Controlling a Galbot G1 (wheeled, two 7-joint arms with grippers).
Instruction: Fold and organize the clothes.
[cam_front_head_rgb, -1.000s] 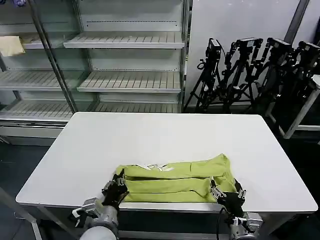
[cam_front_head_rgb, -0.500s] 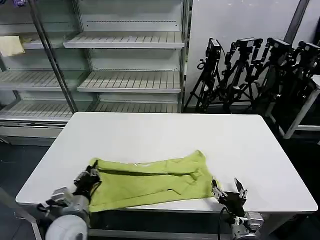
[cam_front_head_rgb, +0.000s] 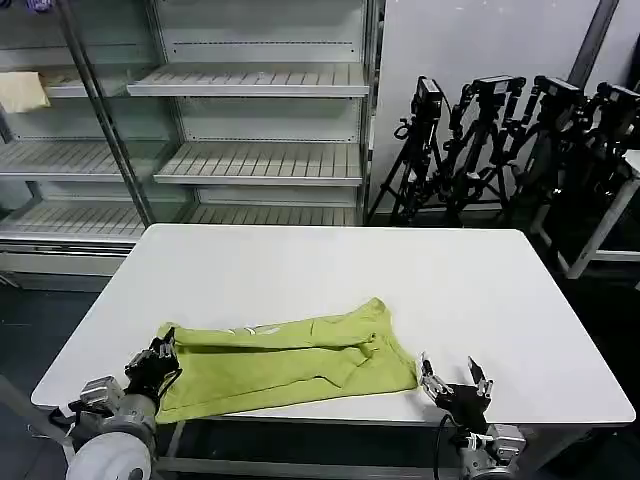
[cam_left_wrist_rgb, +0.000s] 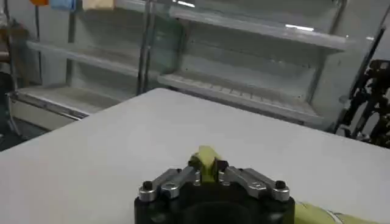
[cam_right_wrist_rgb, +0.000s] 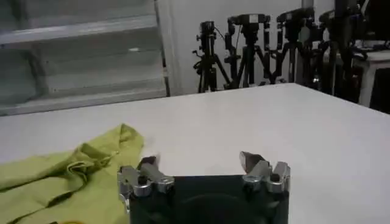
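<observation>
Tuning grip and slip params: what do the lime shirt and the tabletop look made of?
The lime yellow-green short-sleeved shirt: soft, thin, matte woven or knit fabric, judging by its limp folds and wrinkles. The left gripper is pinching it. The white rectangular tabletop: smooth, hard, probably laminate or painted board, with a faint sheen.

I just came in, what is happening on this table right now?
A two-armed robot is working on a lime green shirt lying roughly folded lengthwise along the near edge of the white table. Its left hand is closed on the shirt's left end, with a bit of fabric pinched between the fingers. Its right hand is open and holds nothing, sitting just beyond the shirt's right end near the table edge. The fold looks uneven and unfinished.
</observation>
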